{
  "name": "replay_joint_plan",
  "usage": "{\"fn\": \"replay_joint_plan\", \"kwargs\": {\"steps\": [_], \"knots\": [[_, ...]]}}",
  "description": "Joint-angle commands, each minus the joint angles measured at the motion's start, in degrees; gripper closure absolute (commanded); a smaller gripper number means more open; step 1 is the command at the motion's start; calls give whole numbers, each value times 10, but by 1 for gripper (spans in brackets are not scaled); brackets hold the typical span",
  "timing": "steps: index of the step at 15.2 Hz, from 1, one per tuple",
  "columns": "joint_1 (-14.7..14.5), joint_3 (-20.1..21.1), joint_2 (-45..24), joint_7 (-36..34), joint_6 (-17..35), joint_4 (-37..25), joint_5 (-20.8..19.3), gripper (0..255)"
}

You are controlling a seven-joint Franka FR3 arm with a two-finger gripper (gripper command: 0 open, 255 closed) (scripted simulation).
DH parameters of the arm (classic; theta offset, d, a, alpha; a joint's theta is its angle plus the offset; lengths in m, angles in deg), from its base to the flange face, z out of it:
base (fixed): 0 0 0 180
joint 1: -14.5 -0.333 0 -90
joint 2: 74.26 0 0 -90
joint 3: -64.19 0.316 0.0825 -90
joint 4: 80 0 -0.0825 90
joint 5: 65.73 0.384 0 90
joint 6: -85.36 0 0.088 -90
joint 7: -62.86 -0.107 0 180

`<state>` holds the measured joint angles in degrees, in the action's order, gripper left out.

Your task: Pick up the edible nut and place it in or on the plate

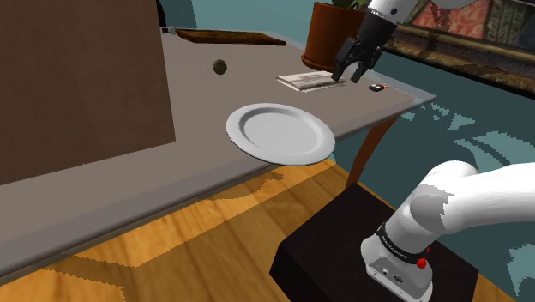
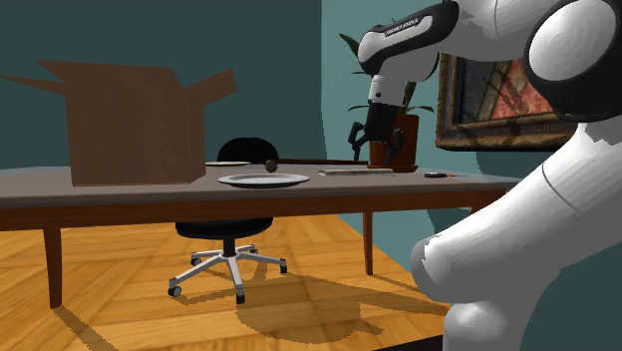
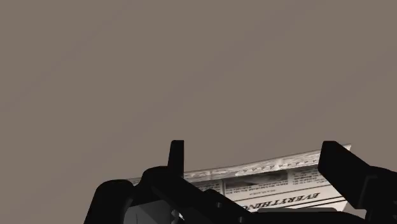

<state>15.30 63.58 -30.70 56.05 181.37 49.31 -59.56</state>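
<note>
Shoulder view: the hand (image 1: 348, 75) is seen open, empty, over a newspaper (image 1: 304, 81); the dark nut (image 1: 219, 66) lies on the desk (image 1: 197, 172) beyond the plate (image 1: 280, 130); it is judged light, hard, roll-prone, best pinched across its middle.

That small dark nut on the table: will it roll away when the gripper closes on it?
Probably apt to roll: the nut looks round and sits on the bare, flat table. It is likely light, being small beside the plate, so an off-centre nudge could send it off.
</note>
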Motion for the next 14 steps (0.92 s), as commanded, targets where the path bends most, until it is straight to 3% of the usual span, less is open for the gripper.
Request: {"fn": "replay_joint_plan", "kwargs": {"steps": [1,8,14], "knots": [[0,0,0,0,0,0,0,0],[-18,67,-118,-46,49,-85,1,0],[-26,123,-228,-91,73,-182,-23,0]]}}
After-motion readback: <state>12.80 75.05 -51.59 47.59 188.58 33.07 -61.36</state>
